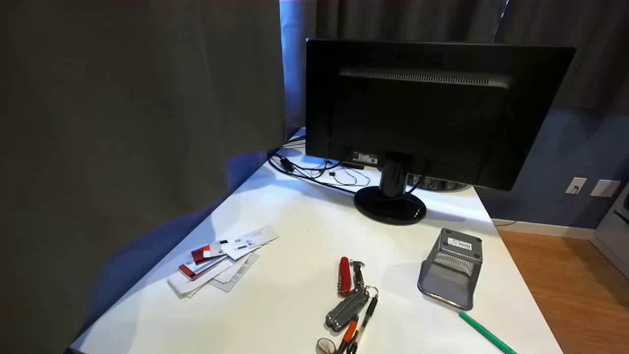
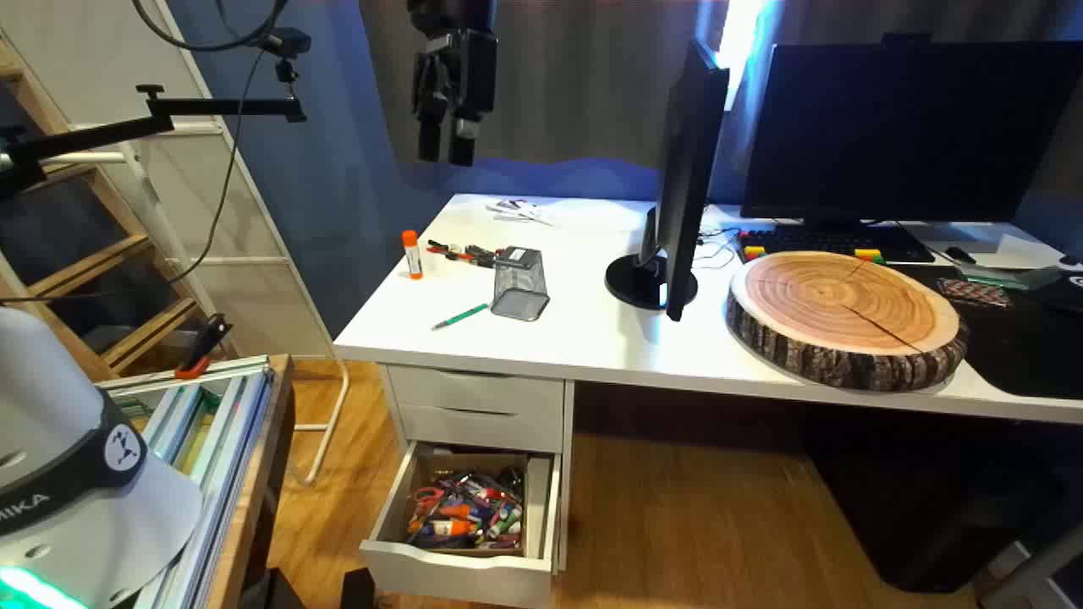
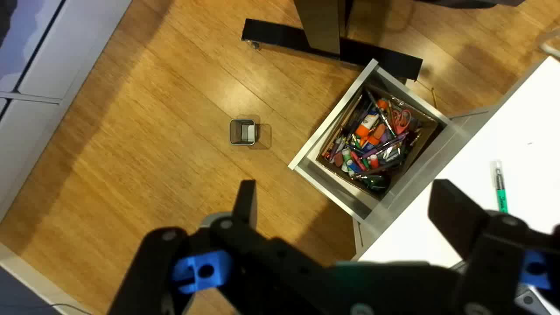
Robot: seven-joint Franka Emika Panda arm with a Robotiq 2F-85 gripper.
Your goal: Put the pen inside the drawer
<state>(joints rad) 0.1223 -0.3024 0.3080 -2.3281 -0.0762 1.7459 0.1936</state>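
Fingers [image 3: 247, 203], dark, two: spread wide apart in the wrist view, released.
Gripper [image 2: 446, 145]: raised, at 12 o'clock from the pen [image 2: 461, 316] in an exterior view and well apart from it.
Pen: one, green, thin; lying on the white desk [image 2: 584, 337], at 8 o'clock from an upturned mesh cup [image 2: 519, 288] in an exterior view, one end near the cup's rim; whether they touch cannot be told. Partly hidden by the gripper in the wrist view.
Drawer [image 2: 461, 579]: white, lowest of three fronts in view, pulled out, at 6 o'clock from the pen. Holds a cardboard box [image 3: 426, 131] of mixed stationery [image 3: 376, 140], including red-handled scissors [image 3: 400, 127].
Glue stick [image 2: 413, 256]: orange-capped, upright, at 11 o'clock from the pen.
Pocketknife [image 1: 344, 278]: red, lying flat, a multi-tool [image 1: 347, 309] at 6 o'clock from it in an exterior view.
Papers [image 1: 231, 263]: loose pile, at 9 o'clock from the pocketknife.
Monitor [image 1: 432, 108]: black, on a round foot, at 12 o'clock from the mesh cup in an exterior view.
Wood slice [image 2: 846, 304]: thick, round, bark-edged, at 3 o'clock from the mesh cup.
Square container [image 3: 236, 132]: small, standing on the plank floor [image 3: 188, 144], at 9 o'clock from the drawer in the wrist view.
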